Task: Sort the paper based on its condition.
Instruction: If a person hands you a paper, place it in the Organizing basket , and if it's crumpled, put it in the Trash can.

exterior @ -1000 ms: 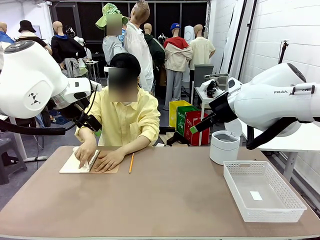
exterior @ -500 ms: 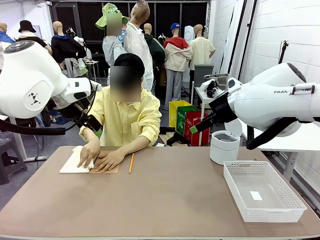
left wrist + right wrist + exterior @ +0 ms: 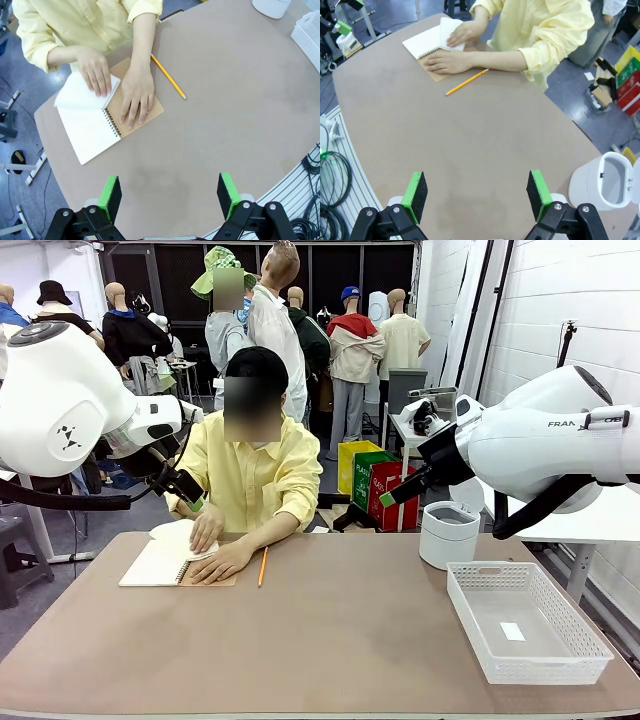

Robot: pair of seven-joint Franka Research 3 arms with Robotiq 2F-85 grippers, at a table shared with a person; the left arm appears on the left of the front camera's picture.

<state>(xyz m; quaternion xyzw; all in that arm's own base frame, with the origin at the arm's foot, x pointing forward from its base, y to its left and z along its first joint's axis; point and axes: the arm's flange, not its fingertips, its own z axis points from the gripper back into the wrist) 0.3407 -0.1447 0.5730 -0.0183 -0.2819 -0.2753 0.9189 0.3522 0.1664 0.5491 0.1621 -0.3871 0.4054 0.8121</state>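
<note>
At the table's far left lies an open spiral notebook (image 3: 160, 565) (image 3: 95, 132) (image 3: 422, 42) with a brown cover. The person's one hand (image 3: 97, 72) lifts a white sheet of paper (image 3: 172, 530) (image 3: 75, 94) (image 3: 447, 25) that curls up from the notebook. The other hand (image 3: 136, 95) presses flat on the brown cover. My left gripper (image 3: 169, 192) hangs open high above the table, well short of the notebook, with nothing between its green pads. My right gripper (image 3: 476, 192) is also open and empty, high over the table's middle.
A yellow pencil (image 3: 262, 566) (image 3: 167, 76) (image 3: 466, 82) lies just right of the notebook. A white lidded bin (image 3: 449, 534) (image 3: 602, 182) stands at the far right. In front of it is a white mesh basket (image 3: 590, 635) holding a small white scrap.
The person's hand, flat on the notebook page before, has moved right and raised a sheet that now curls upward. Neither arm has moved.
</note>
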